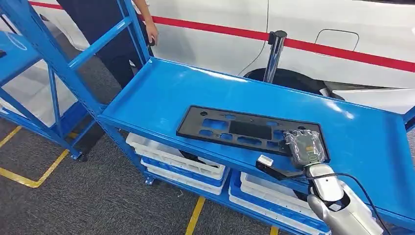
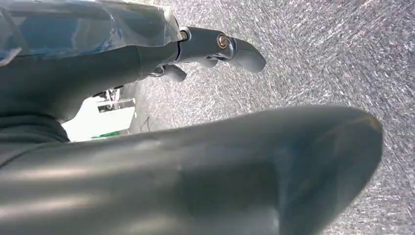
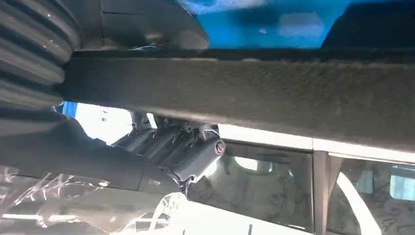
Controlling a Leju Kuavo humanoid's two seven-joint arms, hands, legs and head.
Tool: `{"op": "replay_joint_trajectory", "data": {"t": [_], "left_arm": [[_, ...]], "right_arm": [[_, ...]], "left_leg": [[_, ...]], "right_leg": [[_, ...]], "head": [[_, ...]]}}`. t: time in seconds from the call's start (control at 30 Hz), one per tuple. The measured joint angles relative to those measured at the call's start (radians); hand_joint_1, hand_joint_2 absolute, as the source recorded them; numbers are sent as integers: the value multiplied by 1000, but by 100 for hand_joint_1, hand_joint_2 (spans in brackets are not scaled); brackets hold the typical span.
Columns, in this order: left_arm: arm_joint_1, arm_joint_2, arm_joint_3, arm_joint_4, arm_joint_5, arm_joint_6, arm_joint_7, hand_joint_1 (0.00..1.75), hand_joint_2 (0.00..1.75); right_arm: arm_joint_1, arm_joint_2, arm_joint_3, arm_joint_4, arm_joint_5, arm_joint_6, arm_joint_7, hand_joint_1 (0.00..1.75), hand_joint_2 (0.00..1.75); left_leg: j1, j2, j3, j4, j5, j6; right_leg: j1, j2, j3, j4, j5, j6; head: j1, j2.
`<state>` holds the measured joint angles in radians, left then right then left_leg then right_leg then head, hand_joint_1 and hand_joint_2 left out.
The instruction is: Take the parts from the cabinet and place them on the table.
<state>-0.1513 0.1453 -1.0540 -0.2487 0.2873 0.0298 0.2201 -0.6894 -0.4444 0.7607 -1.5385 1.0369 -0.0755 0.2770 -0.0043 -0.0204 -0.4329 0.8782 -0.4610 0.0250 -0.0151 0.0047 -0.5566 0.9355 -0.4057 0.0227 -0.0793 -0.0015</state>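
A flat black part (image 1: 247, 130), a long panel with several cut-outs, lies on the top shelf (image 1: 195, 93) of the blue cabinet (image 1: 73, 63), towards the near edge and right of the middle. The right robot hand (image 1: 304, 147), wrapped in clear film, rests on the panel's right end, palm down with its fingers laid over the far side of that corner. In the right wrist view the dark edge of the part (image 3: 244, 93) runs across just beside the fingers (image 3: 191, 156), which curl under it, so the right robot hand grips the panel's end.

The left robot hand (image 2: 215, 49) hangs over grey carpet (image 2: 333, 63), its fingers curled a little and apart, with nothing in them.

Under the top shelf sit white crates (image 1: 176, 159) on a lower blue level. Beyond the cabinet stands a white car with a red barrier belt on a chrome post (image 1: 274, 54) in front of it, and a person in dark clothes (image 1: 112, 34) at the far left corner of the shelf, one hand hanging near the frame. Yellow lines (image 1: 29, 181) mark the floor at the near left.
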Motion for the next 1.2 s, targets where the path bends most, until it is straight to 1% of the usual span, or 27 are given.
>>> {"op": "replay_joint_trajectory", "data": {"t": [0.07,0.17,0.23,0.27,0.3,0.33,0.37,0.4,0.47,0.53,0.57,0.6,0.67,0.77,0.9,0.97,1.0,1.03,1.07,1.13,1.2], "left_arm": [[0,0,0,0,0,1,-3,0,0],[0,0,0,0,5,2,-10,0,0],[1,0,2,0,18,8,-20,0,0],[3,0,5,0,28,13,-29,0,0],[6,0,12,0,42,18,-39,0,0],[9,0,19,0,53,24,-49,0,0],[13,0,25,0,64,29,-59,0,0],[16,0,28,0,76,36,-68,0,0],[20,0,40,0,101,44,-89,0,0],[23,0,56,0,133,48,-115,0,0],[25,0,65,0,147,51,-130,0,0],[27,-2,76,0,163,58,-158,0,0],[30,-6,97,0,192,73,-227,0,0],[27,-17,135,0,228,102,-365,0,0],[12,-34,174,0,252,135,-494,0,0],[7,-40,193,0,258,144,-529,0,0],[5,-43,198,0,258,145,-532,0,0],[3,-46,205,0,259,142,-538,0,175],[2,-49,212,0,266,131,-551,0,175],[1,-54,227,0,280,89,-610,0,175],[0,-62,240,0,280,77,-658,0,175]], "right_arm": [[4,0,-4,0,-13,-19,-2,175,175],[19,0,-13,0,-65,-67,-10,175,175],[38,0,-36,-6,-172,-143,-35,175,175],[48,1,-53,-15,-247,-188,-55,175,175],[61,2,-73,-28,-353,-235,-88,175,175],[74,5,-96,-47,-458,-274,-126,175,175],[90,8,-120,-67,-603,-314,-182,175,175],[106,12,-142,-87,-734,-331,-235,175,175],[143,27,-189,-143,-1004,-327,-333,175,175],[177,44,-226,-203,-1172,-315,-396,175,175],[187,51,-241,-233,-1212,-314,-418,175,175],[195,59,-261,-269,-1241,-320,-430,175,175],[205,69,-294,-346,-1273,-337,-433,175,175],[220,76,-332,-456,-1287,-370,-425,175,175],[230,77,-360,-571,-1275,-406,-394,175,175],[233,77,-371,-622,-1267,-417,-386,175,175],[234,77,-375,-639,-1266,-417,-385,175,175],[236,77,-381,-659,-1263,-418,-380,175,175],[236,76,-384,-676,-1254,-420,-374,175,175],[236,74,-384,-708,-1230,-427,-349,175,175],[233,68,-384,-744,-1200,-427,-314,175,175]], "left_leg": [[0,0,0,0,0,0],[0,0,0,0,0,0],[0,0,0,0,0,0],[0,0,1,0,0,0],[0,0,1,0,0,0],[0,0,1,0,0,0],[0,0,1,0,0,0],[0,0,1,0,0,0],[0,0,0,0,0,1],[0,0,-1,0,0,1],[0,0,-2,0,0,1],[0,0,-2,0,0,0],[0,0,-2,0,0,0],[0,0,-1,0,0,0],[0,0,-2,0,0,0],[-1,0,-2,0,0,0],[-1,1,-2,0,0,0],[-1,1,-2,0,0,1],[-1,1,-2,0,0,1],[-1,1,-2,0,0,1],[-1,0,-2,0,0,1]], "right_leg": [[0,0,0,0,0,0],[0,0,0,0,0,0],[0,0,1,0,0,0],[0,0,1,0,0,0],[0,0,1,0,0,0],[0,0,1,0,0,0],[0,0,1,0,0,0],[0,0,1,0,0,0],[0,0,0,0,0,0],[0,0,-1,0,0,0],[0,0,-2,0,0,0],[0,0,-3,0,0,0],[0,0,-3,0,0,0],[0,0,-3,0,0,0],[0,0,-3,0,0,0],[-1,1,-3,0,0,0],[-1,1,-3,0,0,0],[-1,1,-3,0,0,0],[-1,1,-3,0,0,0],[-1,1,-4,0,0,0],[-1,1,-4,0,0,0]], "head": [[0,0],[0,0],[0,0],[0,0],[0,0],[0,0],[0,0],[0,0],[0,0],[0,0],[0,0],[0,0],[0,0],[0,0],[0,0],[0,0],[0,0],[0,0],[0,0],[0,0],[0,0]]}}
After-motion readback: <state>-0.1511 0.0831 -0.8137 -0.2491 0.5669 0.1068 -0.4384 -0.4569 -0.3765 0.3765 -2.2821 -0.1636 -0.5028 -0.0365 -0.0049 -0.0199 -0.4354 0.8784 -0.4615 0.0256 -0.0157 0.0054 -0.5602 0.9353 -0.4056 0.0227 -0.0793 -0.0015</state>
